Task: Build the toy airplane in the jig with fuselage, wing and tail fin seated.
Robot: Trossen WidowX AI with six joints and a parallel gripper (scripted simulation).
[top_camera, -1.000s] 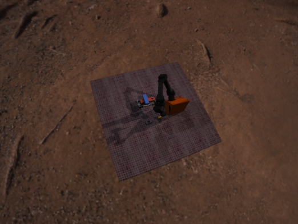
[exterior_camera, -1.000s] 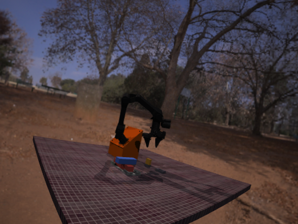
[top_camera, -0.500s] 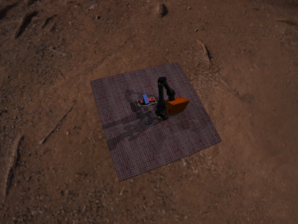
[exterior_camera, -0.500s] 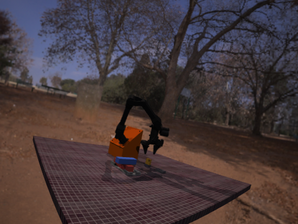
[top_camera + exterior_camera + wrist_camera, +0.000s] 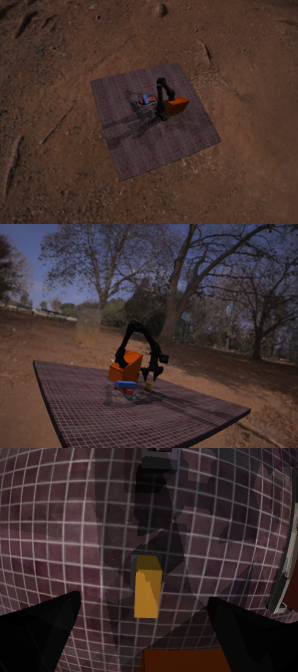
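Fuselage (image 5: pixel 152 99) (image 5: pixel 129 392) in jig cradle (image 5: pixel 140 106) (image 5: pixel 137 397) (image 5: pixel 287 565), blue wing (image 5: pixel 145 99) (image 5: pixel 125 384) across it

Your black arm (image 5: pixel 160 95) (image 5: pixel 151 339) arching up from base, elbow bent high, forearm sloping down, wrist hanging near vertical. Your gripper (image 5: pixel 149 380) (image 5: pixel 145 601) pointing downward above table, fingers standing wide apart, tips level with each other, holding nothing. Both fingertips showing at either side of your wrist view.
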